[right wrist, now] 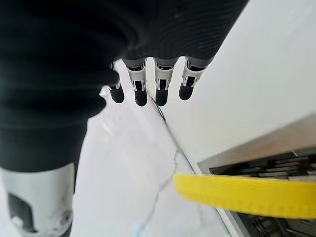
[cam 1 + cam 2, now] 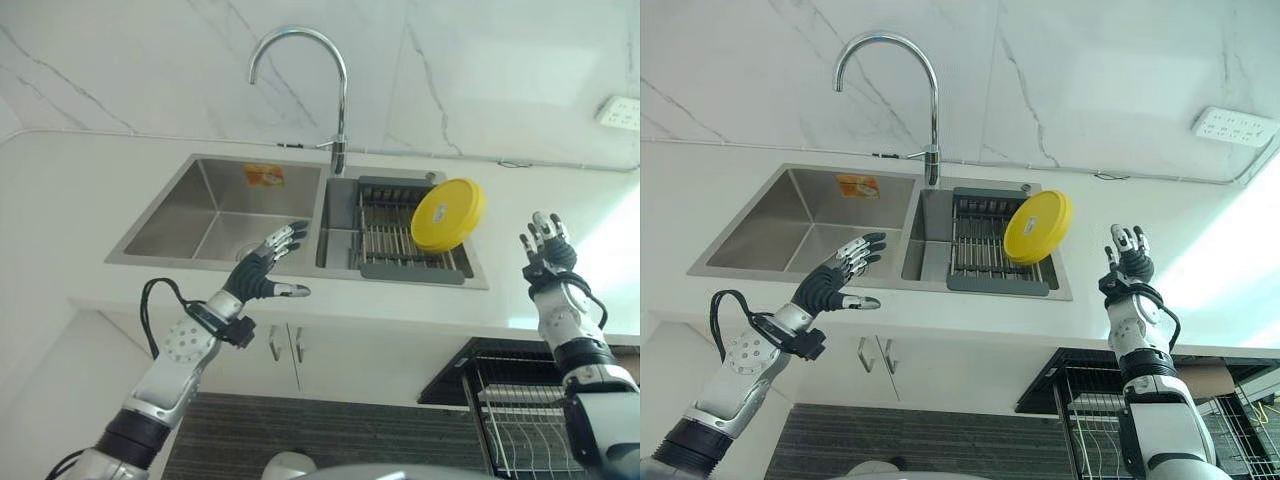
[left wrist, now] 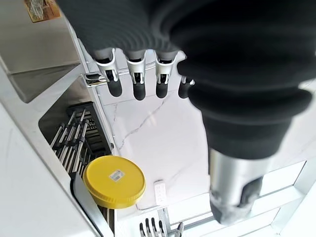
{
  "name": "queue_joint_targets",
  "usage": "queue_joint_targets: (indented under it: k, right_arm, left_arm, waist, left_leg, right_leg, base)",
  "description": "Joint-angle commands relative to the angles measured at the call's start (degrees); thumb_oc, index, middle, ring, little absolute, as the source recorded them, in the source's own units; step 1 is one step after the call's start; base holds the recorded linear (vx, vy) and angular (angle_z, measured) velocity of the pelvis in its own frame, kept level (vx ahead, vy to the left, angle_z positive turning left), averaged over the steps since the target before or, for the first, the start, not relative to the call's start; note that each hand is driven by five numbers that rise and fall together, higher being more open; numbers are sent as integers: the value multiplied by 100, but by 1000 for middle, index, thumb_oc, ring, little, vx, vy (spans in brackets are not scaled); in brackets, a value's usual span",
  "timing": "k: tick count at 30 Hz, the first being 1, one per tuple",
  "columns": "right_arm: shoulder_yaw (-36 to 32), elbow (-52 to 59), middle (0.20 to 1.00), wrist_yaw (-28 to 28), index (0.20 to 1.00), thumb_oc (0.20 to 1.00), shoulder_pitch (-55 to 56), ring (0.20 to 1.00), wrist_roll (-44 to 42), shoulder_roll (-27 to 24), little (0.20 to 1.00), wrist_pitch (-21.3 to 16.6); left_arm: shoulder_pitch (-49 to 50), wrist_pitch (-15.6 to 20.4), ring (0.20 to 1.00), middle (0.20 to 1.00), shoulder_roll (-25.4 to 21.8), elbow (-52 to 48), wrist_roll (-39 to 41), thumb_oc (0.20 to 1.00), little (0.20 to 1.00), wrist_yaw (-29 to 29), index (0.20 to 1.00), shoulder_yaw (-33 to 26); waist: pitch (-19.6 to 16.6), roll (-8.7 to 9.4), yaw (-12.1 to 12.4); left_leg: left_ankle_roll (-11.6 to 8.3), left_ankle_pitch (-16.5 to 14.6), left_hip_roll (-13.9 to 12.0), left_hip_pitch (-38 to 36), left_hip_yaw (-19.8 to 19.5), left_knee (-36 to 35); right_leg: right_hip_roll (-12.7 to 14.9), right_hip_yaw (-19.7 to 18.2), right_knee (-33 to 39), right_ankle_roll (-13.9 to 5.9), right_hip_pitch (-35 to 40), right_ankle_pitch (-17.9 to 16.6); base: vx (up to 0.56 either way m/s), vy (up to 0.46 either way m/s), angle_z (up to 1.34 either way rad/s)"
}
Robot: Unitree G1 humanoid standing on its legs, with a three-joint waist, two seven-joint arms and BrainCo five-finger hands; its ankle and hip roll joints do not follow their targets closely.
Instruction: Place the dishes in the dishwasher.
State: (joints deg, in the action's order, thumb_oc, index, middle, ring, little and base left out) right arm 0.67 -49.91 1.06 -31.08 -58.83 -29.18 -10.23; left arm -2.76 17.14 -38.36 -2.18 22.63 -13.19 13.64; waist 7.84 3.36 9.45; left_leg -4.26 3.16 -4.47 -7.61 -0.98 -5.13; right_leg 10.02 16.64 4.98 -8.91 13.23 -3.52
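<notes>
While the yellow plate (image 2: 447, 214) leaned upright in the sink rack (image 2: 400, 240) at centre right, probably left to drain, the left robot hand (image 2: 262, 268) and right robot hand (image 2: 546, 247) hovered empty with fingers spread, apparently ready to reach it.

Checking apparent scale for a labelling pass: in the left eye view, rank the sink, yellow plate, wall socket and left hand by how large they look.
1. sink
2. yellow plate
3. left hand, nearer the camera, so unsure against the plate
4. wall socket
</notes>
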Motion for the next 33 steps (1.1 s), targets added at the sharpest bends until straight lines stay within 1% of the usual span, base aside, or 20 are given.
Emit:
queue_joint_targets:
  k: [1,4,6,11,17,22,25,26,29,33]
  right_arm:
    - [273,-188,1000,176,1000,1000,-1042,1000,-367,-299,1000,-203]
    - [399,-193,1000,165,1000,1000,-1263,1000,-537,-304,1000,-274]
    - [503,-237,1000,138,1000,1000,-1510,1000,-679,-279,1000,-346]
    - [576,-404,1000,241,1000,1000,-1780,1000,-934,-197,1000,-499]
    - [530,-534,1000,365,1000,1000,-1865,1000,-1087,-125,1000,-643]
    - [715,-340,1000,389,1000,1000,-1891,1000,-651,-135,1000,-606]
    - [986,-203,1000,193,1000,1000,-1913,1000,159,-242,1000,-461]
    - [1078,-175,1000,136,1000,1000,-1927,1000,275,-297,1000,-412]
    - [1158,-153,1000,27,1000,1000,-2015,1000,337,-402,1000,-236]
    - [1271,-244,1000,-65,1000,1000,-2176,1000,674,-518,1000,-71]
  left_arm:
    - [-570,501,1000,1000,-224,-350,269,1000,1000,74,1000,278]
    - [-809,618,1000,1000,-321,-297,317,1000,1000,147,1000,336]
    - [-1116,678,1000,1000,-382,-266,328,1000,1000,285,1000,394]
    - [-1488,782,1000,1000,-402,-169,239,1000,1000,484,1000,470]
    - [-1689,824,1000,1000,-436,-162,200,1000,1000,649,1000,533]
    - [-1656,897,1000,1000,-451,-191,197,1000,1000,566,1000,497]
    - [-1605,879,1000,1000,-453,-215,153,1000,1000,535,1000,468]
    - [-1592,868,1000,1000,-461,-220,145,1000,1000,528,1000,455]
    - [-1586,864,1000,1000,-504,-211,149,1000,1000,490,1000,427]
    - [-1587,821,1000,1000,-552,-248,165,1000,1000,441,1000,422]
  waist:
    - [-13,-216,306]
    - [129,-250,343]
    - [293,-289,372]
    - [567,-360,386]
    - [737,-414,386]
    - [780,-375,396]
    - [768,-307,402]
    - [764,-283,403]
    - [770,-221,415]
    - [788,-156,466]
  left_leg:
    - [-279,-437,-553,145,413,34]
    - [-281,-390,-555,351,359,68]
    - [-267,-326,-538,572,286,99]
    - [-242,-233,-504,860,205,155]
    - [-214,-208,-461,1123,156,267]
    - [-215,-184,-444,1236,170,321]
    - [-219,-169,-447,1262,195,348]
    - [-221,-165,-451,1269,204,355]
    - [-230,-164,-473,1305,218,392]
    - [-238,-159,-492,1354,200,424]
  right_leg:
    - [303,98,-35,-388,-302,162]
    - [302,32,-45,-386,-463,132]
    - [291,-41,-55,-367,-627,101]
    - [305,-78,-96,-333,-851,53]
    - [332,-115,-134,-325,-1033,11]
    - [353,-111,-149,-326,-1117,-30]
    - [353,-110,-165,-333,-1135,-48]
    - [352,-110,-164,-335,-1136,-51]
    - [337,-99,-173,-336,-1139,-55]
    - [299,-95,-169,-327,-1127,-49]
  base:
    - [-87,-126,0]
    - [-129,-88,2]
    - [-222,-93,-1]
    - [-125,-42,2]
    - [-82,-14,-1]
    - [-35,-16,-2]
    - [1,-15,-2]
    - [11,-34,-1]
    - [7,-43,0]
    - [-1,-29,0]
